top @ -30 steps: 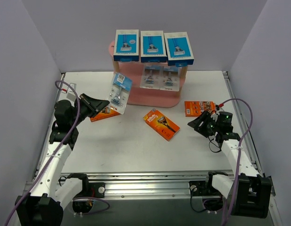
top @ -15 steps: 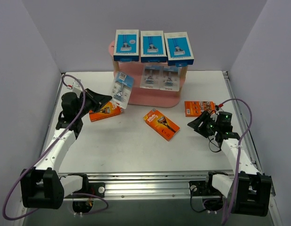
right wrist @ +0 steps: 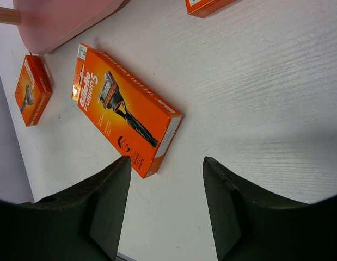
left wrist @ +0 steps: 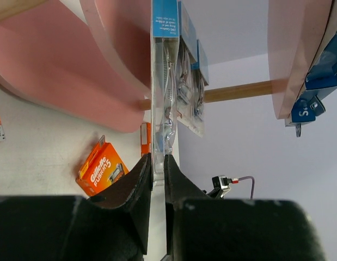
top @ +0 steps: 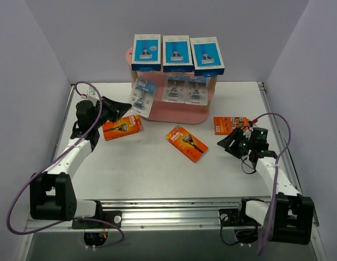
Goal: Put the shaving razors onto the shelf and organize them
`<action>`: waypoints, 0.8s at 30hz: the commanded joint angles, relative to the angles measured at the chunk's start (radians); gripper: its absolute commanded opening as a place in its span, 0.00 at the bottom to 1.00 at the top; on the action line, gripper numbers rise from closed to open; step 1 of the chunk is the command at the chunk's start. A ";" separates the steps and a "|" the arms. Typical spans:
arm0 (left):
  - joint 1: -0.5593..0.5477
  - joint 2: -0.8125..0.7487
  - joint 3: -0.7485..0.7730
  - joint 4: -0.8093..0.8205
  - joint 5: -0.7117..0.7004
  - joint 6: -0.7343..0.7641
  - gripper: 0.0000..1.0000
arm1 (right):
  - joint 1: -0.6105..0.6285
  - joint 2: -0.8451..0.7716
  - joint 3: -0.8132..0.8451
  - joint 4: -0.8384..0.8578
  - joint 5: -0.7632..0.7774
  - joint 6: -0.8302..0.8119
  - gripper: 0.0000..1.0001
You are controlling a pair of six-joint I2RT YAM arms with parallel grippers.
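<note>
Your 3 blue-and-white boxes (top: 176,53) sit in a row on the top board of the pink shelf (top: 173,113), pics facing up. 2 clear blister packs (top: 185,89) are side by side on the mid tier, prob leaning, hard to tell from above. The 3rd blister pack (left wrist: 164,98) is pinched edge-on in the left gripper (left wrist: 157,163), right by the shelf's left end. 3 orange cards (top: 187,143) lie flat on the table (top: 157,174), spread left, mid and right in front of the shelf.

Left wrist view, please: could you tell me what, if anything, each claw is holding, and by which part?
The left claw pinches a clear blister pack by the end opposite its blue header. The right claw is open, holding nothing.
</note>
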 commanded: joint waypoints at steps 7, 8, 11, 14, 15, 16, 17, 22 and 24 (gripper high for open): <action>0.002 0.086 0.098 0.144 -0.022 -0.063 0.02 | 0.002 0.037 0.062 -0.002 0.010 -0.027 0.51; 0.002 0.103 0.110 0.145 -0.019 -0.066 0.02 | 0.002 0.037 0.064 -0.002 0.011 -0.027 0.51; -0.004 0.129 0.122 0.167 -0.014 -0.083 0.02 | 0.000 0.039 0.065 -0.003 0.015 -0.027 0.51; -0.008 0.161 0.133 0.184 -0.016 -0.095 0.02 | 0.002 0.042 0.064 -0.003 0.016 -0.027 0.51; -0.009 0.167 0.137 0.188 -0.019 -0.097 0.02 | 0.002 0.042 0.065 -0.002 0.016 -0.027 0.51; -0.012 0.172 0.141 0.191 -0.020 -0.100 0.02 | 0.002 0.043 0.065 -0.002 0.018 -0.027 0.51; -0.015 0.184 0.142 0.194 -0.020 -0.101 0.02 | 0.002 0.043 0.064 -0.002 0.018 -0.026 0.51; -0.027 0.207 0.162 0.204 -0.057 -0.110 0.02 | 0.002 0.052 0.071 0.002 0.018 -0.027 0.51; -0.035 0.224 0.171 0.207 -0.066 -0.110 0.02 | 0.002 0.057 0.074 0.002 0.018 -0.027 0.51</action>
